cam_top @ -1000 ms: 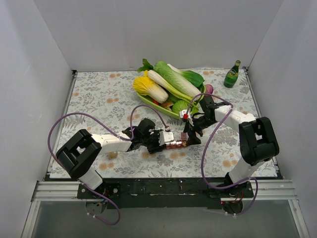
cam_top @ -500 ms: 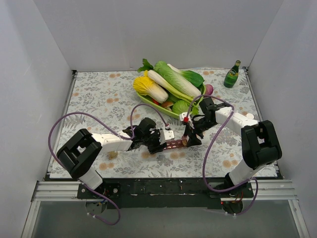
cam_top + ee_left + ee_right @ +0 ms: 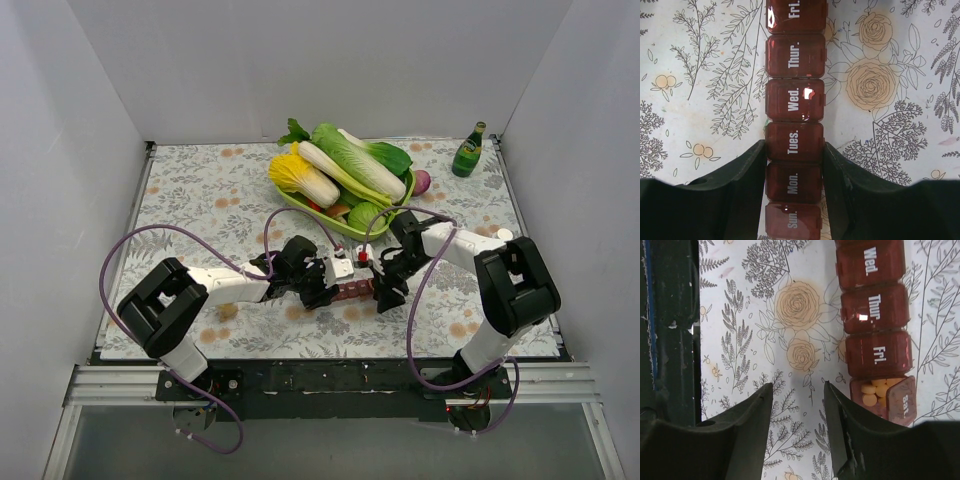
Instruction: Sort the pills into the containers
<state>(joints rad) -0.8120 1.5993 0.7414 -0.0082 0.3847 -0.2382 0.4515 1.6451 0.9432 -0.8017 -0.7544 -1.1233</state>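
The containers are one dark red pill organiser [image 3: 350,291] lying on the flowered cloth, its lids marked by day [image 3: 795,100]. My left gripper [image 3: 794,165] is shut on it, one finger [image 3: 752,167] on each side at the Mon and Tues lids. In the right wrist view the organiser [image 3: 875,315] runs up the right side. Its Sat lid [image 3: 903,400] stands open over several yellow pills [image 3: 872,392]. My right gripper [image 3: 797,405] hovers open just left of that end, with only cloth between its fingers. From above, the right gripper [image 3: 385,290] sits at the organiser's right end.
A green tray [image 3: 322,222] heaped with vegetables stands behind the organiser. A green bottle [image 3: 466,150] is at the back right corner. White walls close in three sides. A dark strip [image 3: 672,330] runs down the left of the right wrist view.
My right arm has moved nearer, down to the organiser's right end, and its jaws have narrowed. The left gripper has kept its hold without moving.
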